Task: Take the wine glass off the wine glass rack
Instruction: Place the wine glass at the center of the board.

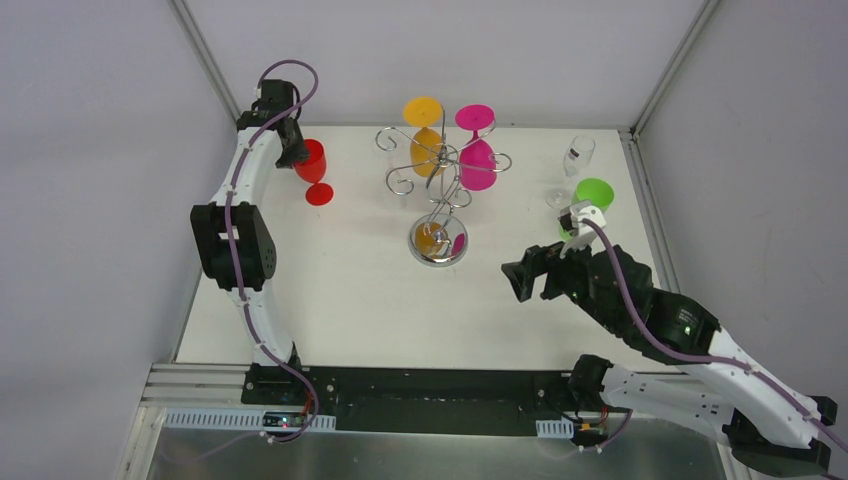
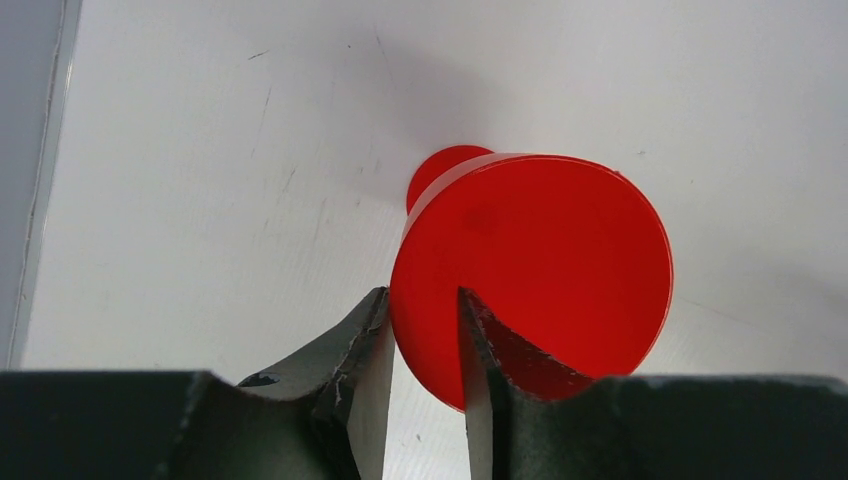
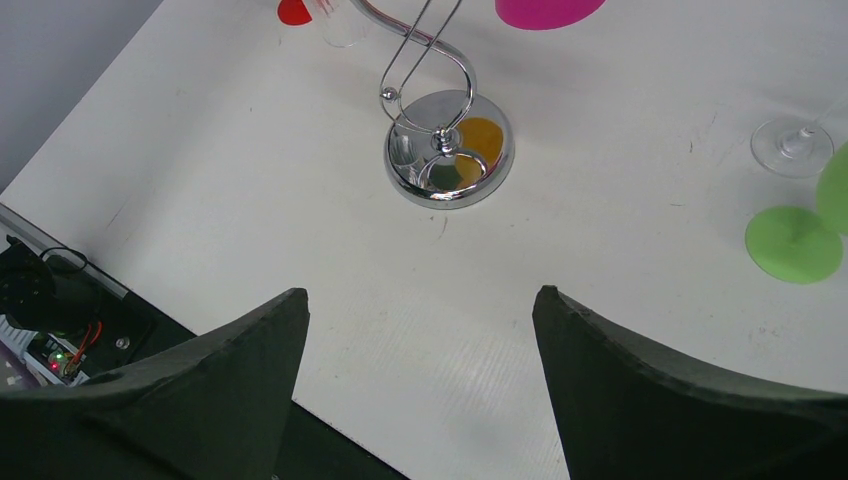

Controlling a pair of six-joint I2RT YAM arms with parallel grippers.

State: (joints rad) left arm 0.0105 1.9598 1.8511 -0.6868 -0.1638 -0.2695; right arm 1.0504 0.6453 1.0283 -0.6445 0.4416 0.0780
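The wine glass rack [image 1: 438, 190] is polished wire metal, its round base [image 3: 449, 148] mirror-bright chrome. The red glass [image 2: 530, 270] looks like smooth, opaque plastic with a soft sheen. The clear glass [image 1: 574, 165] is transparent and glossy. The tabletop [image 1: 360, 290] is matt white, faintly ribbed and scuffed.

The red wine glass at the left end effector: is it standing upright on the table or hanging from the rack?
Upright on the table. The red wine glass stands with its foot down, left of the wine glass rack, its rim between the left end effector fingers.

White table [image 1: 340, 290], grey walls [image 1: 90, 150]
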